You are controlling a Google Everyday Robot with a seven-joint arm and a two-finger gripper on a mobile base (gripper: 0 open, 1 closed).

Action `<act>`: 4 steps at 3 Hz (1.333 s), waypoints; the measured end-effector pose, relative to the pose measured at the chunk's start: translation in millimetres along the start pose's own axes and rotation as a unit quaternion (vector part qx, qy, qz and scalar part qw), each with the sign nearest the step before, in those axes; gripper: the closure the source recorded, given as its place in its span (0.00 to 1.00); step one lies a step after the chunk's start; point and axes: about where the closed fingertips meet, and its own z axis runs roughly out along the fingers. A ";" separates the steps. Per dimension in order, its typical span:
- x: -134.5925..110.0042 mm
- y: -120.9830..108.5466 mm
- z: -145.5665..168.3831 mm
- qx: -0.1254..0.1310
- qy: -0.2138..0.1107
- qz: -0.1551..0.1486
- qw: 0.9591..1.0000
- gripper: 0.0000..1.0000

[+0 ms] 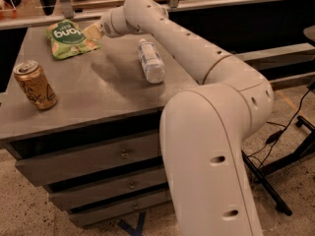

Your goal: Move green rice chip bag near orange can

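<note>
Now, jaws beside green rice chip bag (pixel 69 39)

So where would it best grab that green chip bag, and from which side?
Probably the right edge, coming from the right. The chip bag lies flat at the table's far left corner, so its thin rim looks like the easiest pinch, and the end effector sits right at that edge.

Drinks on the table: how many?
2: can upright at front left; bottle lying near the middle. Arm may hide more. Gripper at right edge of bag, back left.
</note>
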 end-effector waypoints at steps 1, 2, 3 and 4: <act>-3.2 10.1 10.9 -0.029 0.004 -0.010 1.000 0.00; -0.4 20.3 20.2 -0.047 0.011 -0.015 0.999 0.00; 6.2 27.5 28.9 -0.059 0.025 -0.019 0.998 0.00; 14.1 36.1 38.7 -0.072 0.042 -0.024 0.996 0.00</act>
